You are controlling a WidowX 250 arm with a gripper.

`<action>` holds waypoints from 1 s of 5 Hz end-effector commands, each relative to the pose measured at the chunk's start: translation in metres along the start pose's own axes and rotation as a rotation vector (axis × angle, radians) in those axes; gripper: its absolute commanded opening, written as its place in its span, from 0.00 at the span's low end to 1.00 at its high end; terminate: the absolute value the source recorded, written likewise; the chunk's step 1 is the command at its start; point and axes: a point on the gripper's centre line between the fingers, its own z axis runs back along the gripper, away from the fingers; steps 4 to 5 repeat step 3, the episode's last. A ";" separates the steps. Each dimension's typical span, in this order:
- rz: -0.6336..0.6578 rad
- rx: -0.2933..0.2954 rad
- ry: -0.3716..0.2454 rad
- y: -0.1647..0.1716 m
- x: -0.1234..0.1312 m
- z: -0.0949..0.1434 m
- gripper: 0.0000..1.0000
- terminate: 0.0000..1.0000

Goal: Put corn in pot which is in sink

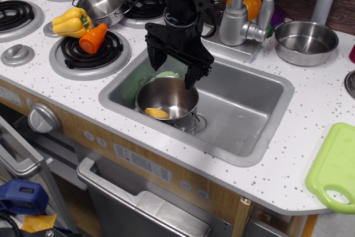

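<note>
In the single overhead view we see the claw [173, 69] spread wide and holding nothing, poised directly above the pot [168, 101], which stands in the sink [249, 109]. The corn [156, 113] lies inside the pot at its near-left wall (only part shows), long axis roughly left to right, just below and nearer us than the claw.

**A toy kitchen set**

The place is a play kitchen. A white speckled desk [288, 154] holds a grey sink [244, 109] with a tap [238, 15] at 12 o'clock. Coil burners [89, 51] sit at 10 o'clock, and oven knobs [41, 119] and a door handle [138, 203] line the front at 7 o'clock.
</note>
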 end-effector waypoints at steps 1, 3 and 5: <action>0.017 0.008 -0.068 0.007 0.010 0.020 1.00 0.00; 0.017 0.008 -0.068 0.007 0.010 0.020 1.00 1.00; 0.017 0.008 -0.068 0.007 0.010 0.020 1.00 1.00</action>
